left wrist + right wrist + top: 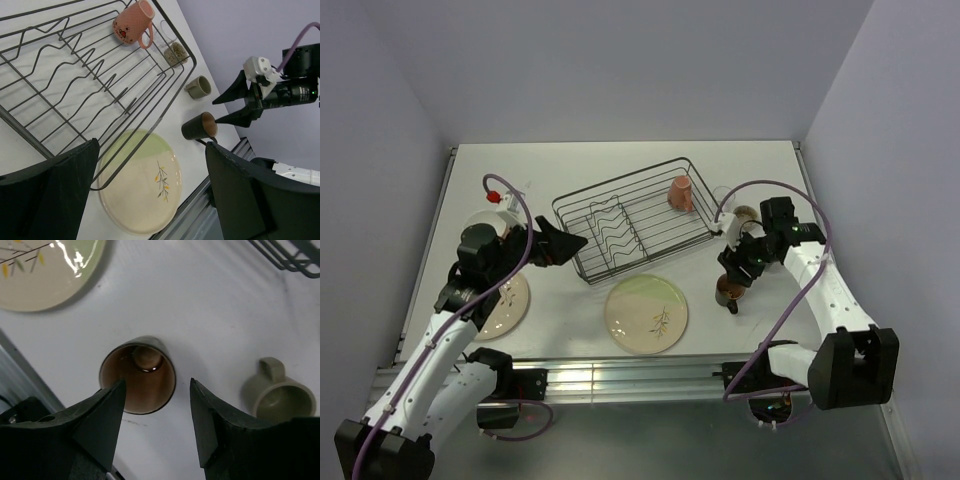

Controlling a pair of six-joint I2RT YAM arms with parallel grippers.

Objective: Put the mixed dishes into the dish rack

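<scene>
While the right fingers (97, 427) hang spread apart, the brown mug (137, 374) sits on the tabletop (210, 305) at frame centre, partly between their tips, with the olive mug (279, 399) at lower right. Only the top view shows the second plate (510, 300) at left, under the left arm. The left fingers (47, 192) are open before the dish rack (620, 263).

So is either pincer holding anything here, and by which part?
Nothing is held. The right pincer hangs open over the brown mug; the left pincer is open and empty too.
</scene>
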